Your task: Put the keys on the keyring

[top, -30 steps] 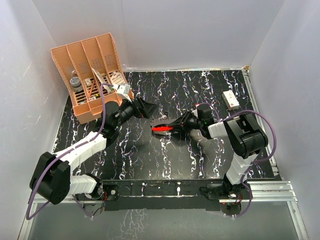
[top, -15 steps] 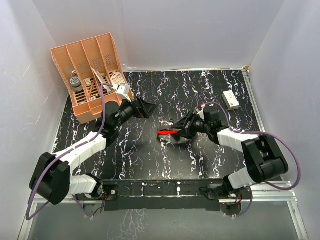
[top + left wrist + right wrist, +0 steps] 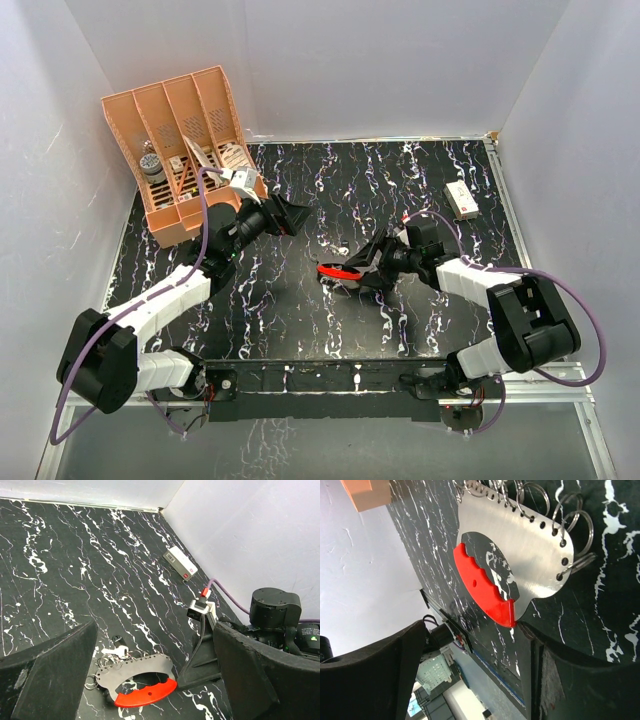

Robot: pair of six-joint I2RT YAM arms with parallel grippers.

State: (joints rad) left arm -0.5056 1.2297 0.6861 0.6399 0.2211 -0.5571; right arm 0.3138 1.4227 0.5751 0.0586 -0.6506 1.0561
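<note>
The keyring (image 3: 338, 271) stands tilted on the black marbled table (image 3: 300, 320), a little right of the middle. In the wrist views it is a thin metal plate (image 3: 520, 550) with a red crescent along one side and a row of small wire rings through holes on the other (image 3: 142, 682).

The keys (image 3: 117, 651), one tiny piece with a dark head and a pale blade, rest on the table at the ringed edge, on the side away from the crescent. Whether they are threaded on a ring cannot be told.

The right gripper (image 3: 362, 272) is low over the table just right of the keyring. Its jaws are spread wide and hold nothing (image 3: 477, 630); one finger (image 3: 570, 675) sits right by the crescent's end.

The left gripper (image 3: 291, 215) hangs to the far left of the keyring, apart from it, fully spread and empty (image 3: 155, 630).

An orange organizer (image 3: 185, 150) stands at the far left corner. A small white box (image 3: 461, 199) lies far right.
</note>
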